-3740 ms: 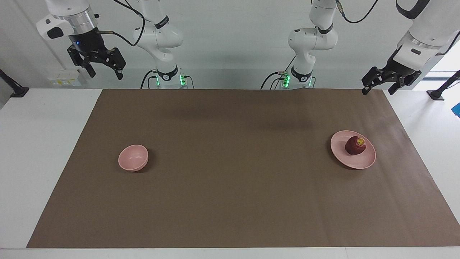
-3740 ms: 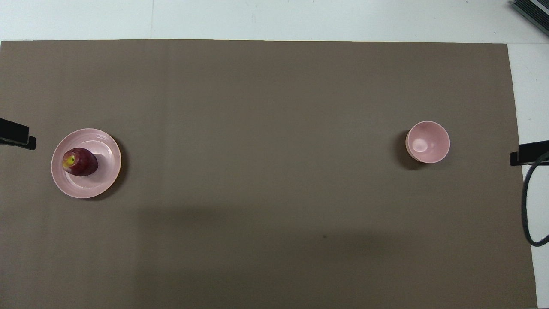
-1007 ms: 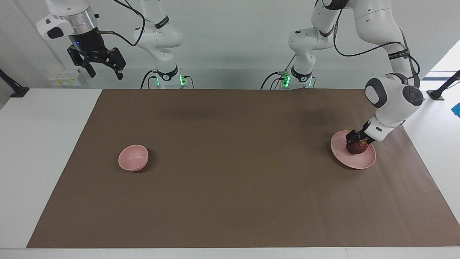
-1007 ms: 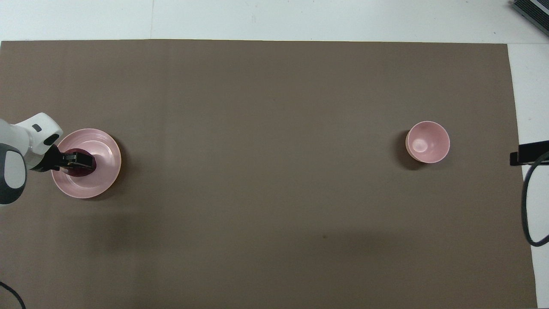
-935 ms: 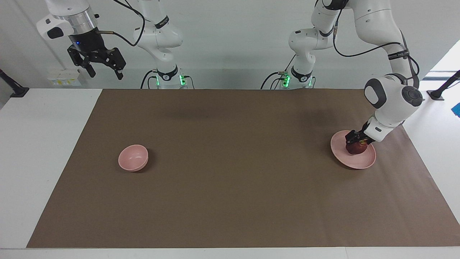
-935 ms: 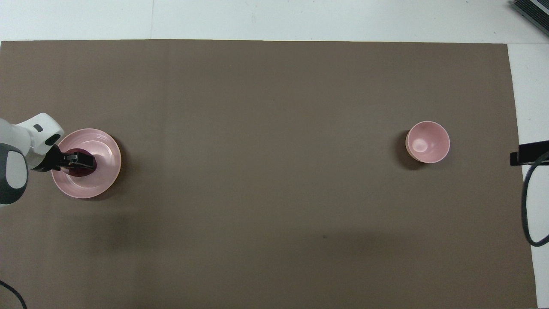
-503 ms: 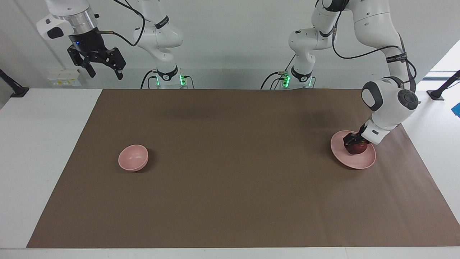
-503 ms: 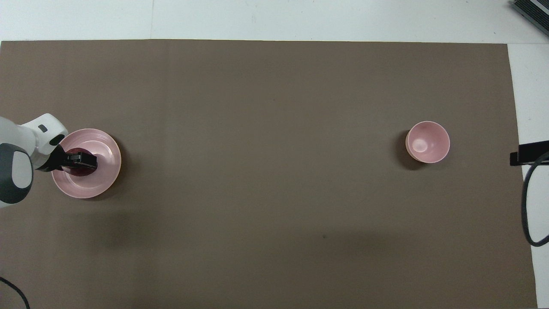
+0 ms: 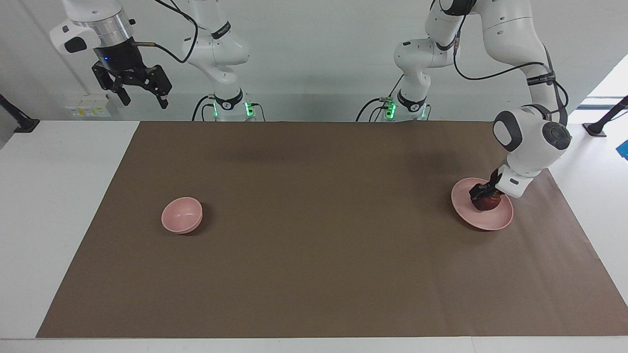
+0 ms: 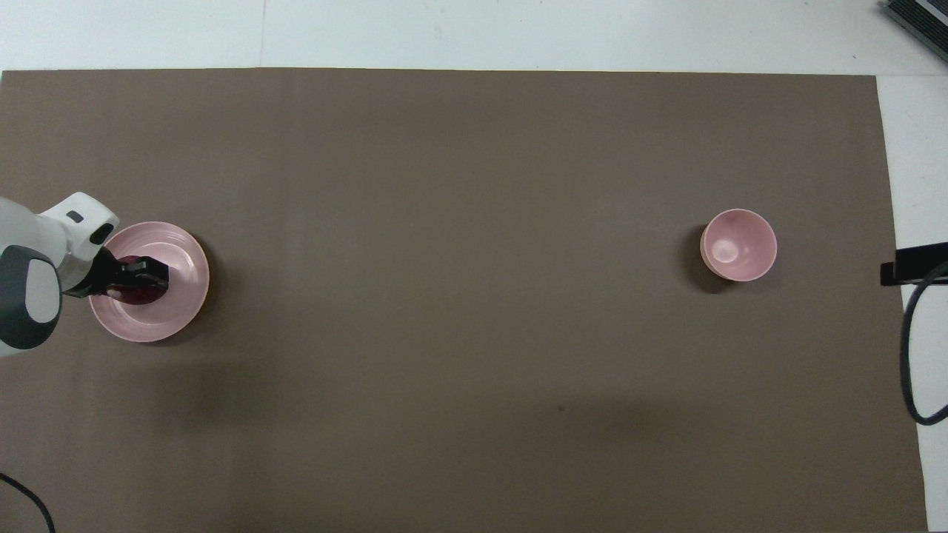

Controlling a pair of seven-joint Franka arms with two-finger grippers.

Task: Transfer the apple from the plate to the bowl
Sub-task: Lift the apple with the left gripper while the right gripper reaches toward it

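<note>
Apple (image 9: 486, 203) sits on the plate (image 9: 468, 214) at the right of the facing view, about mid-height, toward the left arm's end of the table. In the overhead view the same plate (image 10: 181, 296) lies at the left edge, mid-height, with the apple (image 10: 135, 295) mostly hidden under black fingers. Only a sliver of dark red shows there.

Left gripper (image 9: 483, 192) is down on the fruit, reaching in from the plate's outer side, and its fingers are clamped on the apple, still wide apart. From above, the left gripper (image 10: 141, 275) lies across the plate's half nearer the table's end, with the white wrist just off the rim. Whether the apple is clear of the plate or resting on it cannot be told.

Bowl (image 9: 182, 214) stands at the left of the facing view, slightly below mid-height, toward the right arm's end of the table and well apart from the plate. Overhead it shows at the right, mid-height, as a pink bowl (image 10: 739, 244) with nothing in it.

Right gripper (image 9: 139, 94) waits high in the upper left of the facing view, over the white table edge by the mat (image 9: 314, 235), fingers spread wide and holding nothing. Only a dark tip of it shows at the right edge overhead.
</note>
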